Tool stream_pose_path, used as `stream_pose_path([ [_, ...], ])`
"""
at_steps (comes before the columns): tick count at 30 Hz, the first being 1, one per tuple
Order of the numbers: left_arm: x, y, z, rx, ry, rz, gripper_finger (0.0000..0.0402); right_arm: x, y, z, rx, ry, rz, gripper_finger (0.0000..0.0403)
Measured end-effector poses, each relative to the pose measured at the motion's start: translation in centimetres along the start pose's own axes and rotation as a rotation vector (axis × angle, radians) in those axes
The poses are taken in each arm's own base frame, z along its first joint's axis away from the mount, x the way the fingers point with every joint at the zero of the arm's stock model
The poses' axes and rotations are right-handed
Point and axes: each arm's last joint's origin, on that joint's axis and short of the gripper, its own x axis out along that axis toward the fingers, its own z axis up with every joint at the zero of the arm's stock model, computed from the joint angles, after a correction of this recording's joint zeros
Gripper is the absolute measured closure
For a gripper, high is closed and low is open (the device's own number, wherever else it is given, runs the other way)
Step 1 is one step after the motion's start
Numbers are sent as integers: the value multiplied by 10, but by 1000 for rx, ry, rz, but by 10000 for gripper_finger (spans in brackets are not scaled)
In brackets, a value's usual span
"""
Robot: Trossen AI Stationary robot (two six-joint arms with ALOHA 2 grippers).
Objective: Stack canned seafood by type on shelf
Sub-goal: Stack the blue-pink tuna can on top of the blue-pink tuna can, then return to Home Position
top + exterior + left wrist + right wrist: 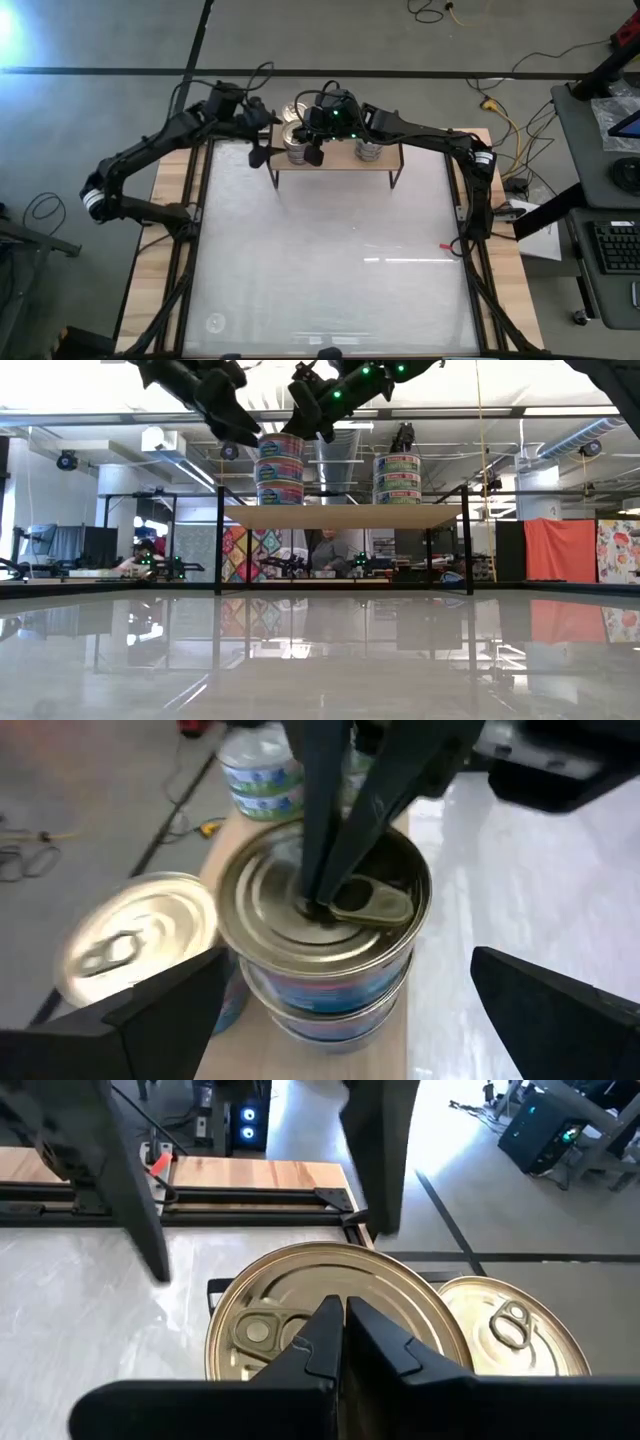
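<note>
Left claw spread wide, right claw closed, pointing mostly sideways

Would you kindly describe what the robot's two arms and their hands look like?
Both arms are black and jointed, with loose black cables looping along them. Each carries a white band at its elbow. Green lights glow above the right hand. The left hand has flat, dark, wedge-shaped fingers.

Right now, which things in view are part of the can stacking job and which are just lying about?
Part of the job: the left stack of cans, the right stack of cans, a gold-lidded can beside the left stack, the shelf, the open left gripper, the shut right gripper.

Lying about: red object on the table, floor cables.
</note>
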Motion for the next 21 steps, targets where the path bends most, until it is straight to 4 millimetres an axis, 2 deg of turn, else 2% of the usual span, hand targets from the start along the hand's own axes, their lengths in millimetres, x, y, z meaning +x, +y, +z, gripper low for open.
stream_pose_path([
  [3,-12,-3,3,-8,-2,63,3,0,0,1,-1,-11,-3,390],
  [8,-25,-13,8,-22,-38,53,3,-1,-1,5,-2,-33,-10,390],
  [14,-20,-36,-2,-9,-40,-18,3,-4,-3,14,-8,-92,-26,390],
  [21,-18,-60,-20,-7,-28,-9,3,-31,-5,29,-27,-127,-44,390],
])
